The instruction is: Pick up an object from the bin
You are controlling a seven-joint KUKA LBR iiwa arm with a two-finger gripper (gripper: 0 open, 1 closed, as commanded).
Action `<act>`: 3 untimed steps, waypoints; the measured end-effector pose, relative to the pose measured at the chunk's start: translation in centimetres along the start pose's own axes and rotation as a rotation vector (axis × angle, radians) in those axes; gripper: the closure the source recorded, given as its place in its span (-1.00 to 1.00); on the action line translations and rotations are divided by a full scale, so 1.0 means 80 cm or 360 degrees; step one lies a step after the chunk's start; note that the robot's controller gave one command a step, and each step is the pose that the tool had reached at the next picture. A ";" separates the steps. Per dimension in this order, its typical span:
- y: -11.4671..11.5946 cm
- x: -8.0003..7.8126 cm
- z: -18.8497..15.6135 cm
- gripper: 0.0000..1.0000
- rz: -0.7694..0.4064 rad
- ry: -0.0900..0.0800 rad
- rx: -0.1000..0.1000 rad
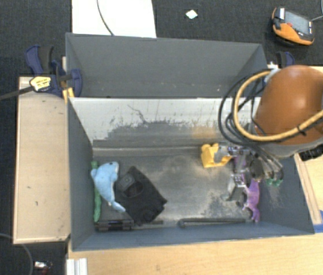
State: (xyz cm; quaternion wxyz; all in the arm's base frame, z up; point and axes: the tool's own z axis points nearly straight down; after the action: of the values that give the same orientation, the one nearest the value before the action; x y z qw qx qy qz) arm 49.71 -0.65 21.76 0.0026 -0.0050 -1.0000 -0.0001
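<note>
Camera view: gripper (pixel 243 183) is hanging against purple toy (pixel 253 198), right side of bin (pixel 150 67); cables (pixel 234 114) are crowding it, so I cannot tell whether its grip is open or closed.

Everything sits in the bin (pixel 161 67). Thin strip (pixel 96 202) along bin's left wall, plush toy (pixel 105 182) touching it, pouch (pixel 141 199) next over toward bin centre. Rod (pixel 213 222) along bin's near wall. Blocky toy (pixel 210 155) at far wall, right of centre. Small figure (pixel 253 198) near right wall.
</note>
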 end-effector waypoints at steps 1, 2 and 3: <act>0.000 -0.002 -0.005 -1.00 -0.0001 -0.0013 0.0000; -0.101 -0.013 0.121 -1.00 -0.0322 -0.0019 0.0003; -0.144 0.003 0.084 -1.00 -0.0377 -0.0029 0.0003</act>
State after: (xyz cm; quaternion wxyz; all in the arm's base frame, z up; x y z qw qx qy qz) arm 49.29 -12.16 15.07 -0.0066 0.1131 -0.9936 0.0007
